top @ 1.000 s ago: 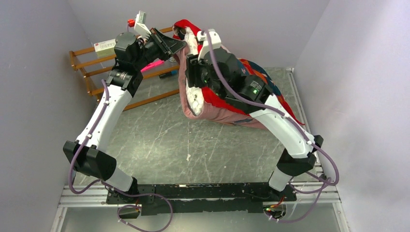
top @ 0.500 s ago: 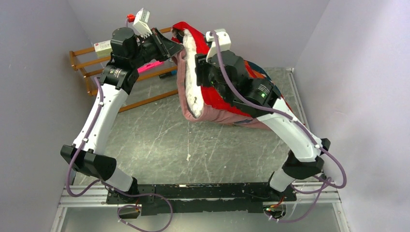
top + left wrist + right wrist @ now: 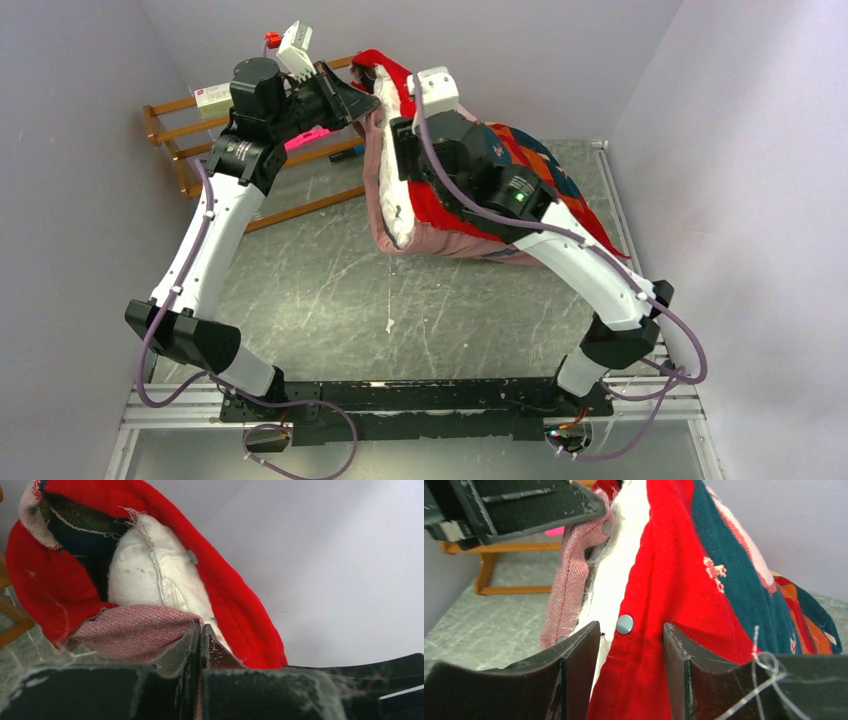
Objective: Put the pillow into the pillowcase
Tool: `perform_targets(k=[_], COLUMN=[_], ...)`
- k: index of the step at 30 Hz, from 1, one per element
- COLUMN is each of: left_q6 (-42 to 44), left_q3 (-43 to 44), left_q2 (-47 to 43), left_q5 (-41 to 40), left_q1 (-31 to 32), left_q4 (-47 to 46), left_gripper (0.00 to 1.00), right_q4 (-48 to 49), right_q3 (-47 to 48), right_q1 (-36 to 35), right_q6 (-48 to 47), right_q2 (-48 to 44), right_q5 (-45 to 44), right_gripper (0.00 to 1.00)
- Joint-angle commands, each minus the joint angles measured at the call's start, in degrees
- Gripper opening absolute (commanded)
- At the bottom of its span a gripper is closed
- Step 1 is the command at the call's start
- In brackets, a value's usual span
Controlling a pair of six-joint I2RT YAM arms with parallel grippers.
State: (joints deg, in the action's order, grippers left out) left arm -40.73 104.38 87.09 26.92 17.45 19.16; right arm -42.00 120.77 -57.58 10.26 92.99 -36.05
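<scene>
The red pillowcase (image 3: 520,150) stands lifted at the back of the table with its mouth facing left. The white pillow (image 3: 400,205) fills it, and its end shows in the mouth. My left gripper (image 3: 372,100) is shut on the pale pink reverse edge (image 3: 135,630) of the mouth, fingertips together (image 3: 200,630), with the pillow (image 3: 145,570) just beyond. My right gripper (image 3: 631,630) is closing around the case's red hem (image 3: 674,570) near a snap button (image 3: 625,624). Its left finger lies against the pillow's edge (image 3: 624,555).
A wooden rack (image 3: 190,150) leans at the back left, with a pink object (image 3: 318,135) beside it. Grey walls close in on the left, back and right. A metal rail (image 3: 610,190) runs along the table's right edge.
My right arm has stayed about where it was at the mouth of the case. The left gripper has barely moved, still holding the pink edge, and the mouth stands more upright.
</scene>
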Motion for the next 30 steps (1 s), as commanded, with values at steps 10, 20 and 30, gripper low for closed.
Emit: perform_targets(k=[10, 20, 30], left_q6=[10.6, 4.1, -1.7], left_q3=[13.6, 6.0, -1.4], left_q2=[0.3, -1.7, -4.2], left_q5=[-10.4, -0.8, 7.4], left_q1=[-4.5, -11.9, -12.0], left_q4=[9.2, 3.3, -5.6], left_gripper=[0.05, 0.05, 0.05], right_q4=[16.1, 35.8, 23.7], right_q3=[0.4, -14.1, -10.7], right_q1=[1.6, 2.6, 3.8], right_q6=[-14.0, -18.8, -7.4], right_q2=[-5.0, -16.8, -14.7], right_q5=[-16.3, -7.8, 4.5], right_gripper=[0.0, 0.0, 0.0])
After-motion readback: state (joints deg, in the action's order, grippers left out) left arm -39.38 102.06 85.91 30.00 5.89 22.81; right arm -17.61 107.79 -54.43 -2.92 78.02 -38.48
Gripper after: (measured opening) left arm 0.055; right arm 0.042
